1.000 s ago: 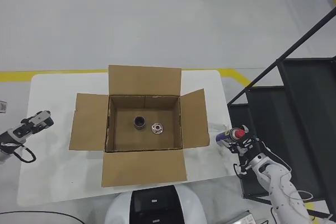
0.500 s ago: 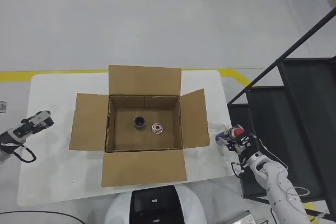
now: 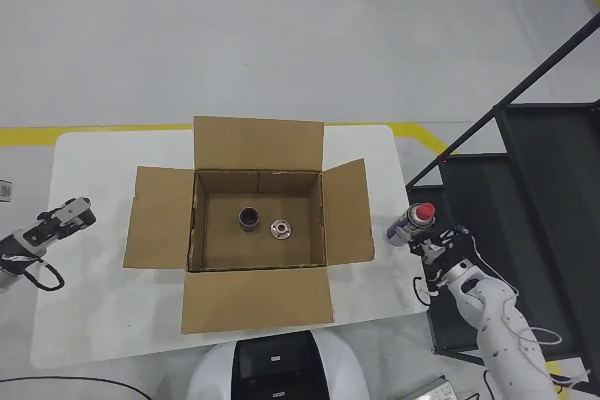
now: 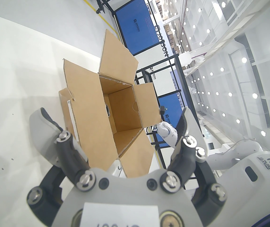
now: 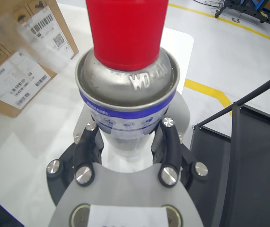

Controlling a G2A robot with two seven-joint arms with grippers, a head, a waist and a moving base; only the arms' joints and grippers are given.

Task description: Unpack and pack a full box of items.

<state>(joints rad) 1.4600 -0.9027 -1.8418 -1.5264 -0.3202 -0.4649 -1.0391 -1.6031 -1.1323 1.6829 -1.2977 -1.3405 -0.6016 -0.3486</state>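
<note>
An open cardboard box stands mid-table with its flaps spread. On its floor lie a dark cylinder and a round metal part. At the table's right edge my right gripper is shut on a spray can with a red cap. The can stands upright between the fingers, beside the box. My left gripper hangs open and holds nothing over the table's left side. It faces the box.
The white table has bare room left and right of the box. A black metal rack stands close to the table's right side, just behind the right arm. A yellow floor line runs behind the table.
The right gripper has closed on the spray can, and the can now stands slightly farther back along the right edge. The left arm is unchanged.
</note>
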